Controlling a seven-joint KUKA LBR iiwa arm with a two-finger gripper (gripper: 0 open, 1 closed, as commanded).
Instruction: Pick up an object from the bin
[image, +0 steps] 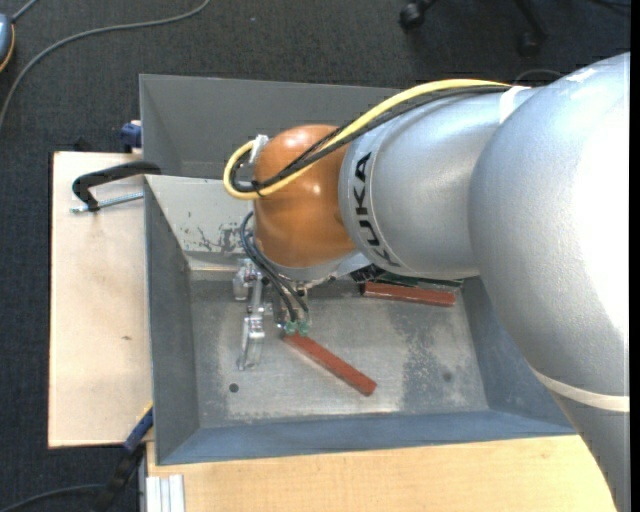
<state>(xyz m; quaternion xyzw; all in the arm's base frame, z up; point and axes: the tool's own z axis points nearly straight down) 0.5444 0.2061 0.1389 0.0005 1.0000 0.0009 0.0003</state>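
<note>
Presently the gripper (256, 340) hangs low over the floor of the bin (170, 330), toward 9 o'clock from the floor's centre. Whether the claw is apart or together cannot be told. A red-brown stick (330, 363) lies flat just beside it at its 4 o'clock; contact is unclear. A second reddish bar (412, 294) lies toward 1 o'clock, partly under the arm (430, 190).

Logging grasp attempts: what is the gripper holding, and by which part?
Cannot tell; the gripper sits at the upper-left end of the flat-lying red-brown bar.
</note>
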